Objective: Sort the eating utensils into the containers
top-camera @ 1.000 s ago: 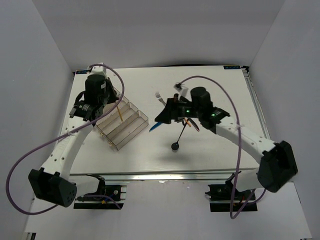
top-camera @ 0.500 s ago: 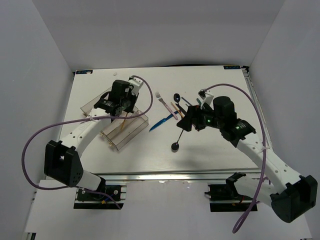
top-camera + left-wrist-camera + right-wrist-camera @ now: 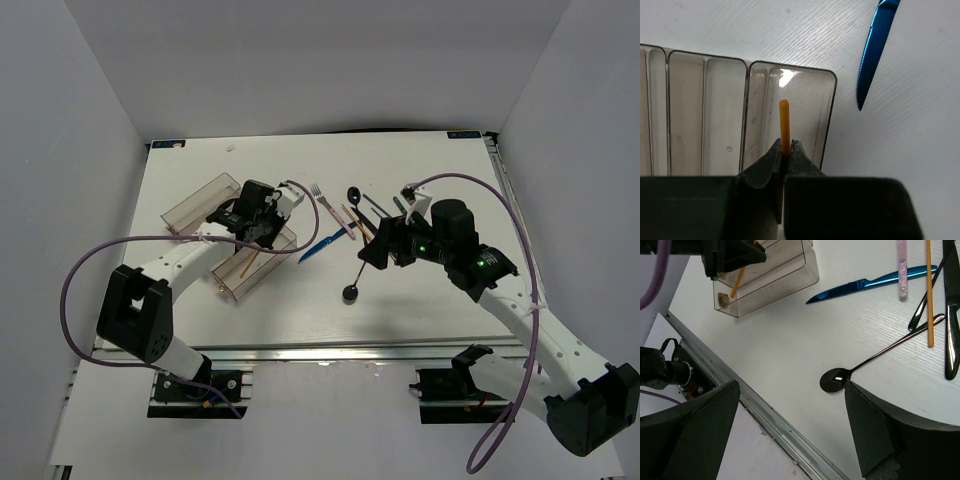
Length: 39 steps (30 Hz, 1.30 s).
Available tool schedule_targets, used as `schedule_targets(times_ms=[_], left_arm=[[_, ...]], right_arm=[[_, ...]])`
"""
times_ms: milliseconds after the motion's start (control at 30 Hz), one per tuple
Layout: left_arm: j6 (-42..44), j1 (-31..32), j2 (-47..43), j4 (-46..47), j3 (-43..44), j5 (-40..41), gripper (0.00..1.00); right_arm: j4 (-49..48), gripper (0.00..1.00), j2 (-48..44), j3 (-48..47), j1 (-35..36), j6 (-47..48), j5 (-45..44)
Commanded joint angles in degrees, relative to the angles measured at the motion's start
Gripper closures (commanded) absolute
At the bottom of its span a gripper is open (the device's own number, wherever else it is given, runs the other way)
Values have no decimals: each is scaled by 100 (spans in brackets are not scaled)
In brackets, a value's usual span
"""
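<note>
Left gripper (image 3: pixel 785 150): pinched tight on an orange stick (image 3: pixel 784 120); the jaws meet around its shaft and 1 short end pokes out past the fingertips.
Held stick: tilted, with that end over the outermost compartment of the clear tray (image 3: pixel 832 105), the compartment on the knife side. In the right wrist view the end sits low inside it; whether it touches the floor cannot be told.
Tray contents: the other compartments in the left wrist view show no utensil.
Right gripper (image 3: pixel 792 390): jaws spread wide with nothing between them, hanging above the white table (image 3: pixel 430 180).
Black spoon (image 3: pixel 836 380): flat on the table below the right gripper, bowl near 1 finger, handle running away toward the pile.
Blue knife (image 3: pixel 865 284): flat on the table between the tray and the pile, apart from the tray.
Pile: a fork's pink handle (image 3: pixel 901 267), a second orange stick (image 3: pixel 929 295) and dark pieces (image 3: pixel 951 315) lie close together past the spoon's handle.
Farther out: the fork's silver head (image 3: pixel 318 192) and a second black spoon (image 3: pixel 354 193) lie toward the far side of the table.
</note>
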<state>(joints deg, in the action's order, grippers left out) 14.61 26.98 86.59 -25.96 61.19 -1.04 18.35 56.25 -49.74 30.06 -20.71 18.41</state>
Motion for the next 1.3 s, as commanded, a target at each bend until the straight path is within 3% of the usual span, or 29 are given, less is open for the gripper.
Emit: schedule_targets(times_ms=[0, 100, 267, 400, 533, 633, 667, 767, 867, 1033, 1267], left_arm=[[42, 9, 69, 126, -142, 234, 88], [-11, 9, 139, 117, -142, 455, 82], [-134, 9, -62, 214, -292, 605, 62], [-222, 9, -361, 135, -336, 474, 55], [-502, 9, -791, -137, -187, 394, 52], [-914, 9, -1204, -400, -37, 420, 48], [-1029, 9, -1414, -497, -2, 394, 2], [-1399, 9, -1697, -858, -80, 490, 2], [-2074, 9, -2110, -1052, -194, 1069, 2], [-3243, 0, -3075, -991, -537, 1598, 2], [-3281, 0, -3779, -903, -1135, 1870, 2]], right_arm=[[-94, 11, -123, 95, 8, 67, -57], [-86, 11, -132, 131, 8, 67, -84], [-121, 10, -105, 210, 8, 85, -241], [-95, 11, 149, 175, 8, 146, -540], [81, 11, 1139, -106, 0, 251, -1128], [265, 20, 1984, -606, 8, 549, -1357], [318, 26, 2187, -747, 17, 637, -1480], [388, 49, 2969, -1335, 17, 1014, -2147], [599, 61, 3751, -1986, 17, 1332, -2509], [775, 62, 4684, -2690, 17, 1710, -2825], [890, 70, 5449, -3313, 17, 1983, -2738]])
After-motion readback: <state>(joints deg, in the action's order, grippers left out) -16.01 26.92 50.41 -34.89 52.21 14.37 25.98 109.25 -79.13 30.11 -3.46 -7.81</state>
